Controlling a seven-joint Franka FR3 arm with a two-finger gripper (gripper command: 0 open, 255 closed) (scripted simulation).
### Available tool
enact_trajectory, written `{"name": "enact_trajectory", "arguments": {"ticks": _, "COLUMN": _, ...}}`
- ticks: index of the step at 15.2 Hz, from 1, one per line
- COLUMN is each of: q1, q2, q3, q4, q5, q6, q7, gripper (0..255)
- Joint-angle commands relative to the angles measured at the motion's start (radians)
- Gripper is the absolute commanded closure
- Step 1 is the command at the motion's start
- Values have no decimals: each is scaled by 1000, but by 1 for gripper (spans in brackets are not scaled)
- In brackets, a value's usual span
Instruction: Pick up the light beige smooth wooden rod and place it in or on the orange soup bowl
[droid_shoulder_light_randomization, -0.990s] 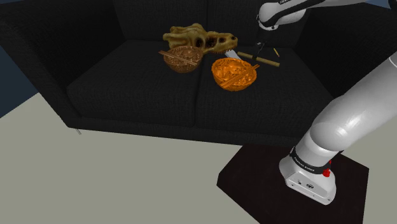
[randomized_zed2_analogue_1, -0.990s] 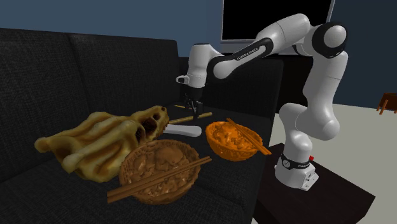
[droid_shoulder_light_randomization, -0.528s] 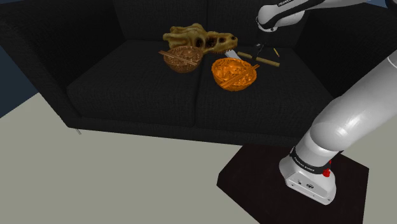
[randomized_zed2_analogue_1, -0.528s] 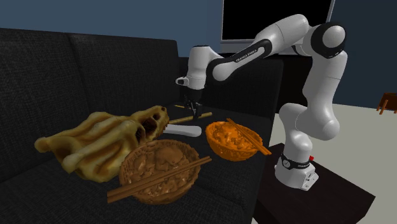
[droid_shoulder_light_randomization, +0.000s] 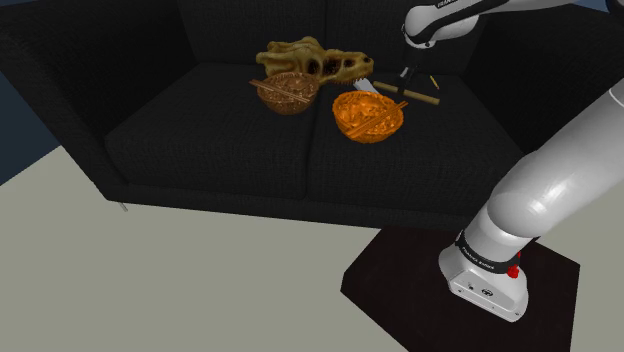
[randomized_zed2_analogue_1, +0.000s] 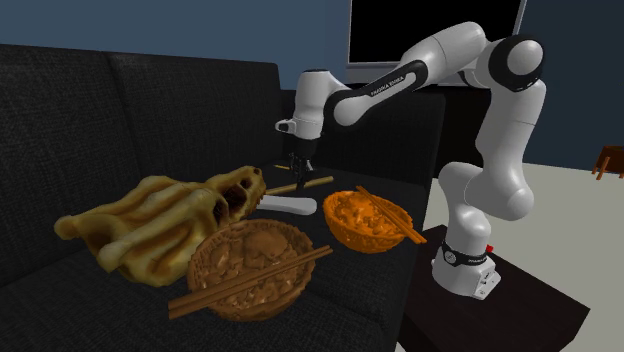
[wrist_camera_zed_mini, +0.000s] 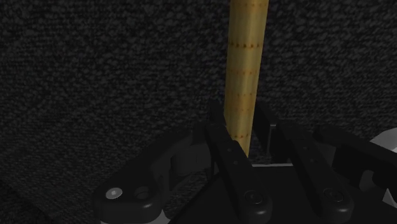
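Upper right in the shoulder view, the black gripper (droid_shoulder_light_randomization: 406, 80) clamps a smooth tan wooden rod (wrist_camera_zed_mini: 245, 63). A round orange bowl (droid_shoulder_light_randomization: 369, 116) sits near.

light: dim, even | sofa (droid_shoulder_light_randomization: 200, 140): near-black, seam between seat cushions faint | arm (droid_shoulder_light_randomization: 565, 160): brightest, shaded underneath | floor (droid_shoulder_light_randomization: 150, 270): flat pale | wrist view: murky, rod (wrist_camera_zed_mini: 245, 70) glows tan
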Motion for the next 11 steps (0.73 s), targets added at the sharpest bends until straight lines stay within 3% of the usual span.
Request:
{"name": "enact_trajectory", "arguments": {"ticks": 1, "q1": -5, "q2": 6, "q3": -7, "q4": -3, "q5": -3, "q6": 1, "q7": -2, "gripper": 255}}
{"name": "enact_trajectory", "arguments": {"ticks": 11, "q1": -2, "q2": -30, "q3": 10, "q4": 71, "q5": -10, "q6": -108, "q7": 8, "gripper": 255}}
